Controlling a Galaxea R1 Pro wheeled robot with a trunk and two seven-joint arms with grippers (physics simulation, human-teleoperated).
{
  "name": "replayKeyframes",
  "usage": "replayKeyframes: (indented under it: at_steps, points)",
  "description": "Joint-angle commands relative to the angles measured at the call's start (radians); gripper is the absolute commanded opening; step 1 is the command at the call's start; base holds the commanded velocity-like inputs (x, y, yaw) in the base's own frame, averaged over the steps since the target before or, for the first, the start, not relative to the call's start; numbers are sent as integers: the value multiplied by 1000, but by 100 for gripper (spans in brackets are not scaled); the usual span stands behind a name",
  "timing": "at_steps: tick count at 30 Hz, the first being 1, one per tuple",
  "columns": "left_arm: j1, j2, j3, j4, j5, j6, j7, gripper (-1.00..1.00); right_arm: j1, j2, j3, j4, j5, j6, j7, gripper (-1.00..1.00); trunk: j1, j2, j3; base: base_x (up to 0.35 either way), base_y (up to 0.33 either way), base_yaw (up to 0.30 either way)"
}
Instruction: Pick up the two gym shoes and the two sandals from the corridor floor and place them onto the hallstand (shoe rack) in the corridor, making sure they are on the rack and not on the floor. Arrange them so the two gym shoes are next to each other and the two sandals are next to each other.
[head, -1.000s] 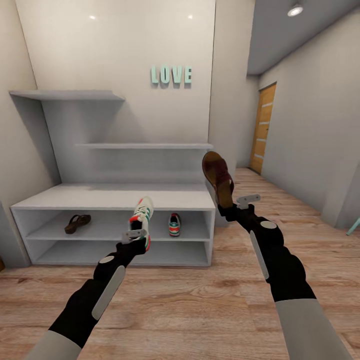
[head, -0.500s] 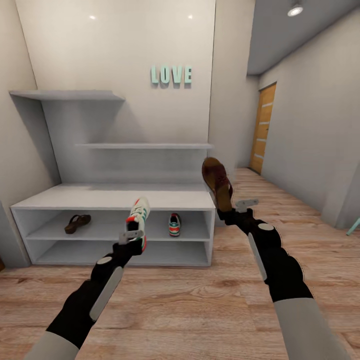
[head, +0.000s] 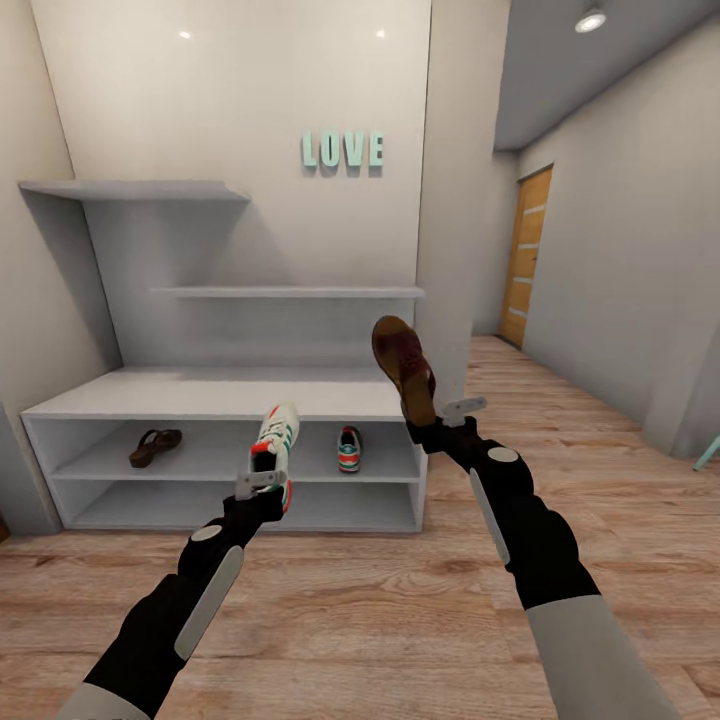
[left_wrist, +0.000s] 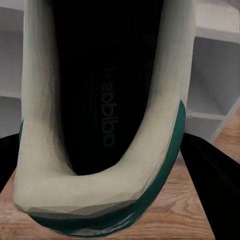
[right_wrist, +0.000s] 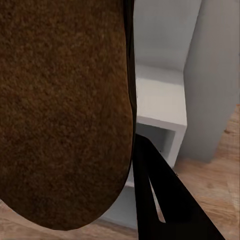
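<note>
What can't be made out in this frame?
- Left hand: its fingers' grip, hidden behind the held gym shoe in head view.
- Held sandal: straps unseen in right wrist view, footbed fills it.
- Shelved sandal and shelved gym shoe: too small for detail.

One white gym shoe (head: 277, 443) with green and red stripes is held toe-up, lower centre; its twin (head: 348, 449) sits on the pale-grey hallstand's (head: 200, 394) upper tier. One brown sandal (head: 404, 368) is held upright, centre-right; the other sandal (head: 154, 446) lies on that tier's left.
</note>
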Motion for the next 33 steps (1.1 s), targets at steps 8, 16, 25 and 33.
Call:
replayKeyframes:
  at_steps: [8, 16, 25, 33]
  points:
    - [-12, -2, -3, 115, 12, 59, 9, -100, -1, -17, -131, -2, 3, 55, 7, -100, 0, -1, -1, 0, 0, 0]
    - [-53, -11, -4, 180, 12, 119, 7, -100, -1, -100, -453, -2, 8, 82, 10, -100, 0, -1, -1, 0, 0, 0]
    - [-110, -30, -5, 263, 12, 180, 5, -100, -1, -257, -502, -2, 1, 126, 11, -100, 0, -1, -1, 0, 0, 0]
    - [-166, -45, -6, 350, 12, 188, 5, -100, -1, -381, -740, -2, 5, 153, 11, -100, 0, -1, -1, 0, 0, 0]
